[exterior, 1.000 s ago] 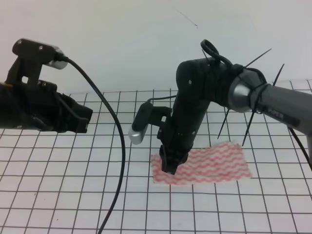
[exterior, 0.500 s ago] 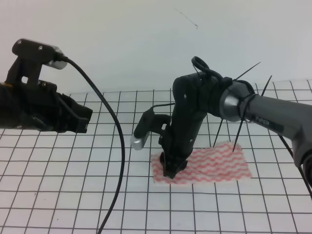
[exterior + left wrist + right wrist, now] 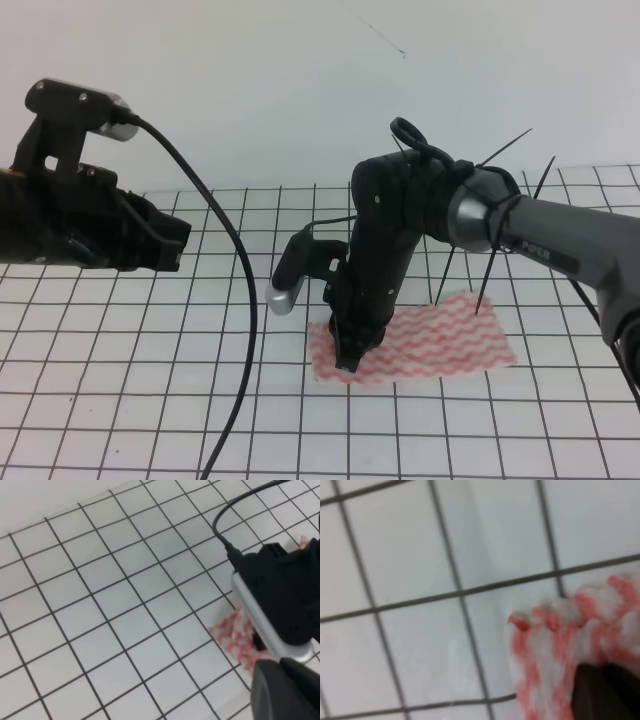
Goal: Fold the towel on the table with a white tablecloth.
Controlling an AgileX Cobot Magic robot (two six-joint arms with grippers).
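Observation:
The towel (image 3: 440,338), white with red-pink wavy stripes, lies flat on the grid-lined white tablecloth (image 3: 150,380) that covers the table, right of centre. My right gripper (image 3: 346,362) points straight down onto the towel's near left corner. In the right wrist view its dark fingertips (image 3: 607,692) sit close together on the bunched corner of the towel (image 3: 555,640). My left gripper (image 3: 172,243) hangs raised at the far left, well away from the towel. In the left wrist view the right arm's wrist camera shows, above the towel's corner (image 3: 235,635).
A black cable (image 3: 235,300) from the left arm droops over the tablecloth left of the towel. The right arm's wrist camera (image 3: 290,280) juts out left of the gripper. Stiff cable-tie ends (image 3: 500,200) stick out from the right arm. A plain white wall (image 3: 300,80) stands behind.
The right gripper has come down and slightly left onto the towel's left end, and that corner now looks bunched. The left arm has not moved.

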